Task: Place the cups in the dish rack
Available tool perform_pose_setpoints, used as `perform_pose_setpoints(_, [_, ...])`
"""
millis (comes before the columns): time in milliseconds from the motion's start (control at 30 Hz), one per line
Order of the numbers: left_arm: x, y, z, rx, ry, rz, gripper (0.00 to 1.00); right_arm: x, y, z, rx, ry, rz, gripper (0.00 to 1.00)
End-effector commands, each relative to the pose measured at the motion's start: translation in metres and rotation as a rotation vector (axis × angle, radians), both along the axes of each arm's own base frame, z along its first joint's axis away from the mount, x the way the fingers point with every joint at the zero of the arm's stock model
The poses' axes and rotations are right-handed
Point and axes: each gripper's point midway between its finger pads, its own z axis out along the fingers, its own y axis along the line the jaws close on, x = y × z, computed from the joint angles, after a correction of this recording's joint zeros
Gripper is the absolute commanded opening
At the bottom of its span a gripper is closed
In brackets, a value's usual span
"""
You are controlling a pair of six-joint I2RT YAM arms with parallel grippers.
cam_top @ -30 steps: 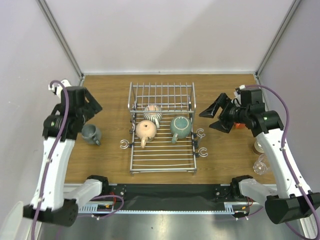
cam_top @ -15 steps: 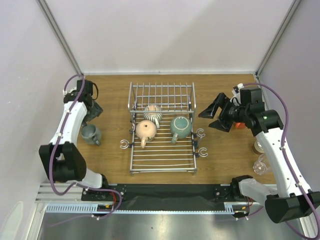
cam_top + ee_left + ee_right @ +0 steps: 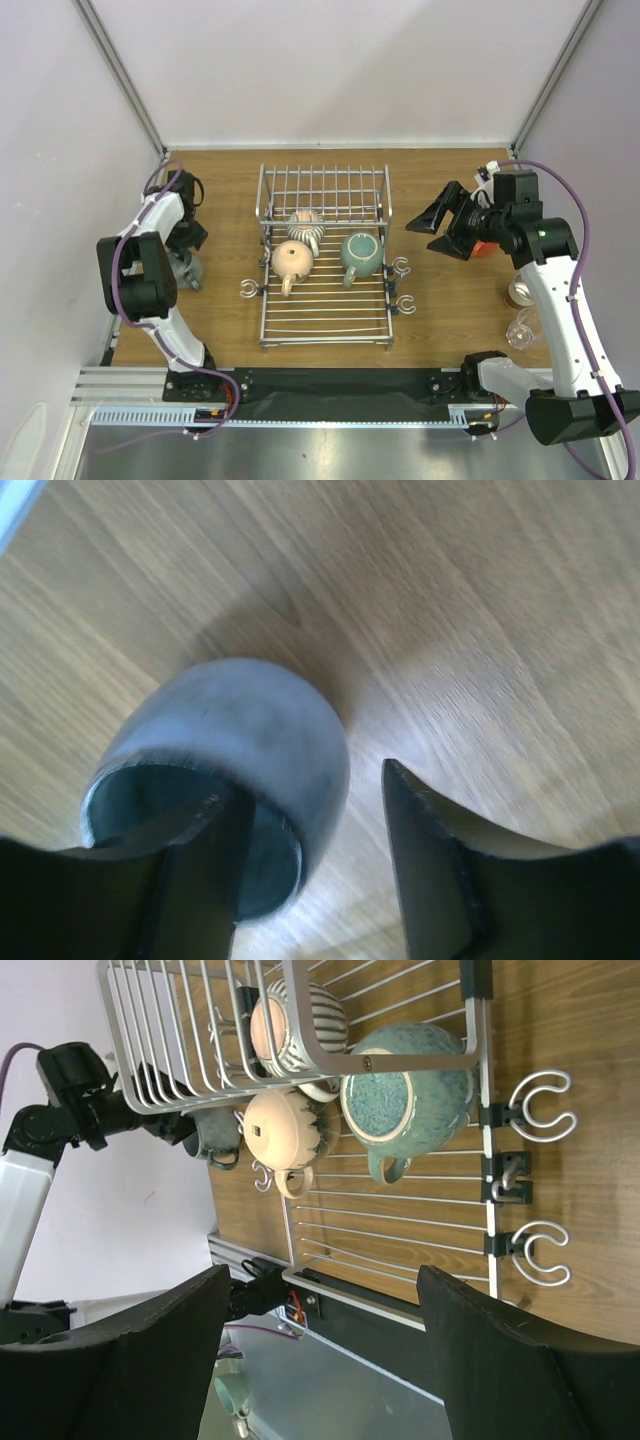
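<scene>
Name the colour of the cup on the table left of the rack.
The cup is grey-green, darker inside; left wrist view shows it best.

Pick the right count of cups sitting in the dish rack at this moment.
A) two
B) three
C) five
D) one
B: three cups lie on the slats of the dish rack, namely the ribbed silver cup, the beige cup and the teal cup.
</scene>
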Motion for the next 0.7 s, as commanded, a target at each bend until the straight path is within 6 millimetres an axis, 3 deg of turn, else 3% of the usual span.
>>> perform_pose_setpoints(0, [0.012,0.009,-0.005,-0.003,-0.017,0.031,0.49,-0.002,-0.004,0.014,-0.007,-0.045,0.002,0.82])
perform_pose_setpoints(133, [0.018,0.01,0.004,-0.006,-0.044,0.022,0.3,-0.001,-0.005,0.016,-0.008,-0.049,-0.006,0.82])
perform_pose_setpoints(267, [0.021,0.01,0.023,-0.055,-0.116,0.04,0.01,0.001,-0.004,0.016,-0.002,-0.048,-0.014,0.82])
perform_pose_setpoints(300, [0.024,0.007,0.032,-0.071,-0.147,0.038,0.01,0.001,-0.004,0.016,0.0,-0.046,-0.014,0.82])
perform_pose_setpoints(433, [0.04,-0.017,0.096,-0.186,-0.388,0.039,0.0,0.003,-0.001,0.016,0.013,-0.045,0.0,0.82])
perform_pose_setpoints(467, [0.04,-0.022,0.131,-0.198,-0.498,0.045,0.0,0.004,0.0,0.016,0.018,-0.048,0.003,0.82])
perform_pose_setpoints(567, [0.048,-0.04,0.211,-0.221,-0.738,0.004,0.0,0.006,0.005,0.016,0.027,-0.05,0.022,0.82])
perform_pose_setpoints(600, [0.042,-0.053,0.254,-0.252,-0.856,-0.047,0.0,0.007,0.007,0.017,0.034,-0.051,0.03,0.81])
perform_pose_setpoints(667, [0.038,-0.065,0.292,-0.307,-0.967,-0.072,0.0,0.009,0.01,0.024,0.062,-0.073,0.044,0.82])
